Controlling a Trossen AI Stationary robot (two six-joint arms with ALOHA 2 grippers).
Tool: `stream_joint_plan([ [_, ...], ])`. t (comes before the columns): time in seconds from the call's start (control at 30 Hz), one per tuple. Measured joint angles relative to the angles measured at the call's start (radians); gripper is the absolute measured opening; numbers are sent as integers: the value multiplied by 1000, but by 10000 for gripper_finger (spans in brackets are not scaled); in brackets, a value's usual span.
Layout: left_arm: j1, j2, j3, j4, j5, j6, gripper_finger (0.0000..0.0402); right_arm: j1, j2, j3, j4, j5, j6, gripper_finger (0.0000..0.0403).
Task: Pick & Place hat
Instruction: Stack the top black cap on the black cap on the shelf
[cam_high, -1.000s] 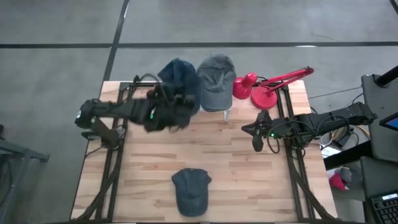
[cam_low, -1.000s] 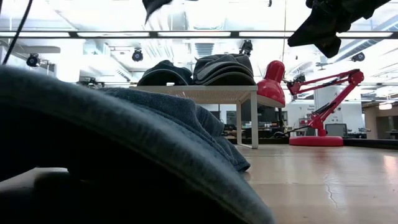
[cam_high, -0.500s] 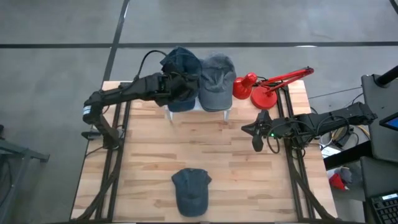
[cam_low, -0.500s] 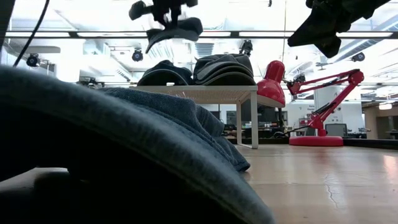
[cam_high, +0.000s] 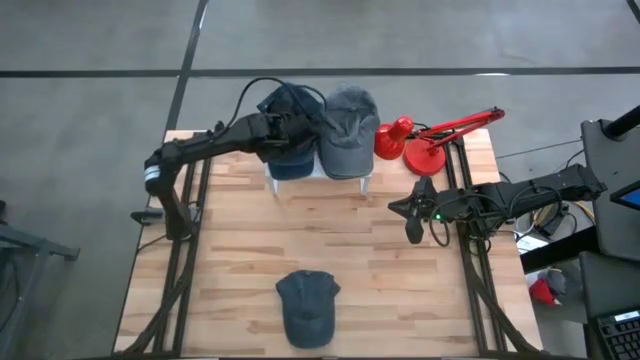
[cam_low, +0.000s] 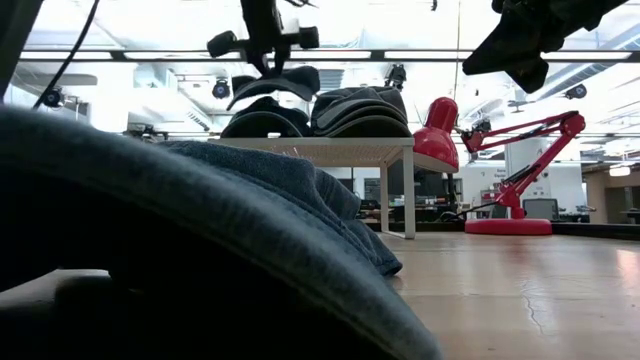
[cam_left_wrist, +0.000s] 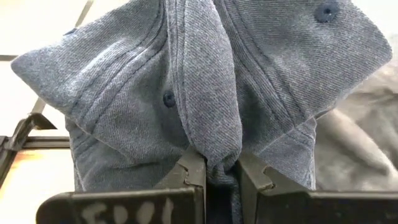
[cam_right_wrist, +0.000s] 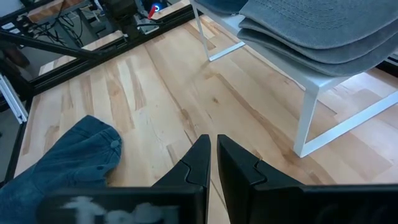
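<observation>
Close to my low camera lies a big blue hat (cam_low: 200, 260). It fills most of the near side and hides much of the wooden table (cam_low: 520, 300). Farther back stands a white stand (cam_low: 340, 150) with 2 piles of hats on top: a dark blue pile (cam_low: 262, 122) and a grey pile (cam_low: 362, 110) just beside it. My left gripper (cam_low: 262, 45) hangs above the dark pile, holding a dark hat (cam_low: 275, 82) just over it. A red lamp (cam_low: 500, 170) stands beside the stand. My right arm (cam_low: 535, 35) waits up high.
</observation>
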Motion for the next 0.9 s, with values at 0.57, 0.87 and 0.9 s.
stream_joint_plan([
  [0.57, 4, 44, 0, -56, 38, -41, 42, 0, 0, 0, 0, 0, 0, 27],
  [0.87, 5, 44, 0, -67, 70, -34, 47, 0, 0, 0, 0, 0, 0, 27],
  [0.9, 5, 39, 0, -67, 76, -34, 47, 0, 0, 0, 0, 0, 0, 27],
])
